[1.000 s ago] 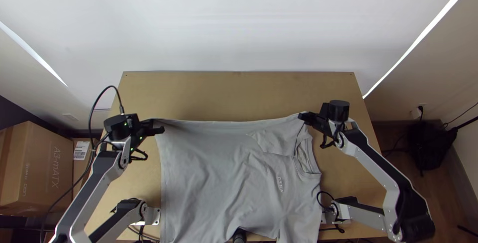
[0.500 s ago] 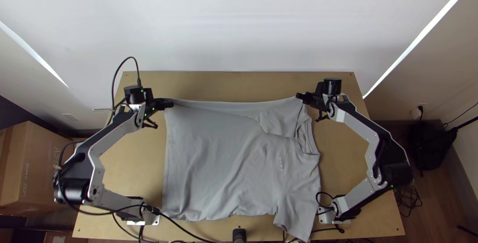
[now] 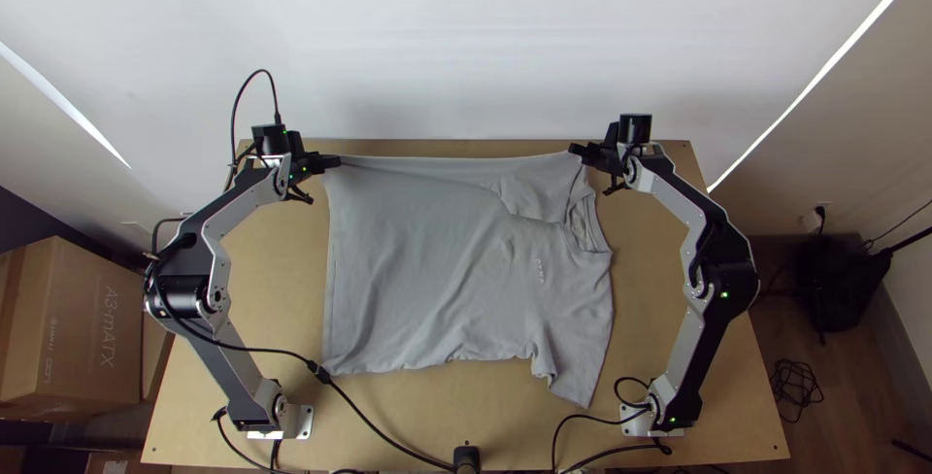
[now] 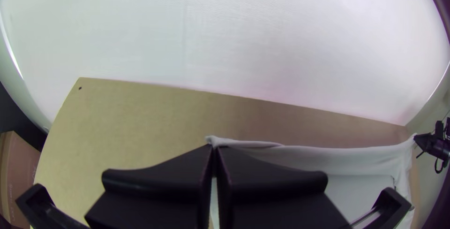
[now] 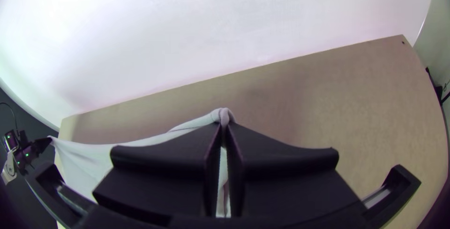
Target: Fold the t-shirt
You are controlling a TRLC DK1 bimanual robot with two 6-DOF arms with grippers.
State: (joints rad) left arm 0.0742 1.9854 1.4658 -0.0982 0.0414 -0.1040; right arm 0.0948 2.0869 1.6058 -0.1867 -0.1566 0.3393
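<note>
Table (image 3: 282, 280): left gripper (image 3: 335, 161), right gripper (image 3: 575, 151) closed on t-shirt (image 3: 437, 260).

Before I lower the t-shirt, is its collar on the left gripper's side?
No, the collar is on the right gripper side, while the straight hem is on the left gripper side.

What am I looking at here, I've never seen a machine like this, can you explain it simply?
It's two robot arms, a left arm and a right arm, mounted at a wooden table. One picture looks down from high over the table's near edge. The others come from cameras on the arms' wrists, each with its own hand's black fingers at the bottom. A grey T-shirt lies across the table, a bit creased. The left hand and right hand pinch its far edge at either end, and the cloth stretches between them.
</note>
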